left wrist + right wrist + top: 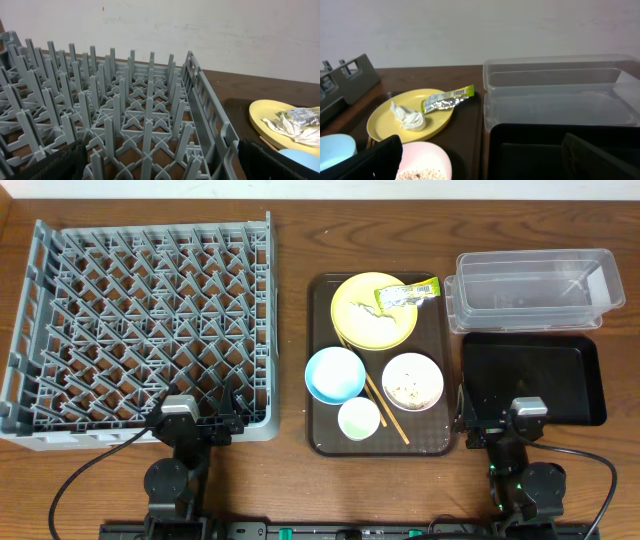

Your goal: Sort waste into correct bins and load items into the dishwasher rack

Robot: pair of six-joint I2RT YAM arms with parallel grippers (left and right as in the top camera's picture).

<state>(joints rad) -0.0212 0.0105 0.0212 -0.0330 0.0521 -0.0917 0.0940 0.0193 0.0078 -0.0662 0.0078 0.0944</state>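
hovering wide open, the left gripper [203, 416] sits at the near edge of the rack [268, 330], the right gripper [503, 423] at the black tray [530, 375]. the plate [358, 325] with wrapper [405, 295] and scrap [409, 119], blue bowl [334, 374], white bowl [433, 370], cup [358, 418] and chopsticks [386, 406] lie on the brown tray [316, 330].

The grey dishwasher rack [140, 330] stands to my left, pegs upright. In the middle, the yellow plate [362, 320] carries the yellow-green wrapper [407, 295] and a crumpled white scrap [410, 119]. Nearer me sit the light blue bowl [334, 374], the white bowl [412, 370] holding beige crumbs [408, 390], and the pale cup [358, 418], with the chopsticks [388, 412] slanting between them. To my right, the clear tub [535, 288] lies just behind the black tray [535, 380].
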